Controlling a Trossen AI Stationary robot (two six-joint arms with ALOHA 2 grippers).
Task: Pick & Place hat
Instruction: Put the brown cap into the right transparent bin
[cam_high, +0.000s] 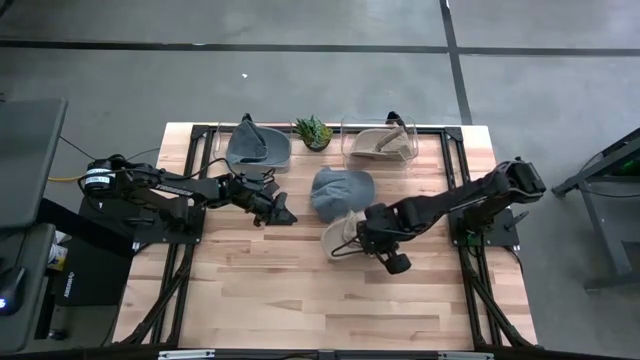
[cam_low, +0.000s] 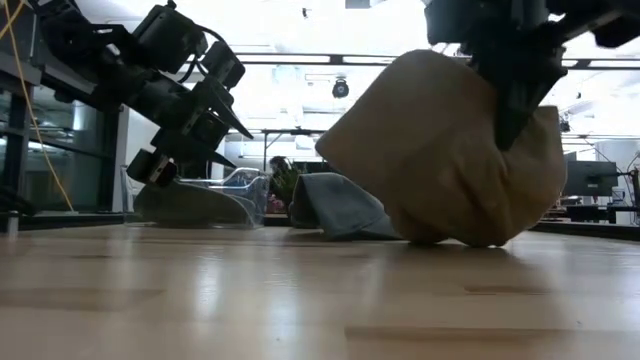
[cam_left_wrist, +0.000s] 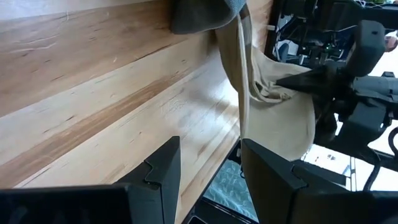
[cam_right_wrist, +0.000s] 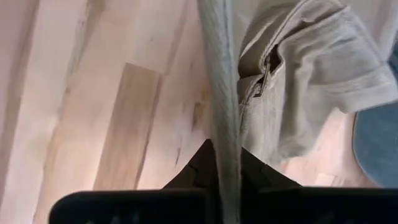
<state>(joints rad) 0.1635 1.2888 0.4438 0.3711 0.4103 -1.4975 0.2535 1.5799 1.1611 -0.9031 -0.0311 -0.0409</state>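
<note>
Tan hat (cam_high: 342, 235): pinched in right gripper (cam_high: 365, 232) jaws, seemingly lifting off bench (cam_high: 300, 290).
Left gripper (cam_high: 283, 213): jaws half open, empty.

We were in a robotics lab or workshop. The light wooden plank table (cam_high: 300, 290) sat in a black metal frame on a grey concrete floor (cam_high: 300, 80) marked with dark lines. Beyond it, the low view showed ceiling strip lights (cam_low: 300, 60), a dark monitor (cam_low: 590, 180) and cluttered benches behind the two dark arms.
</note>
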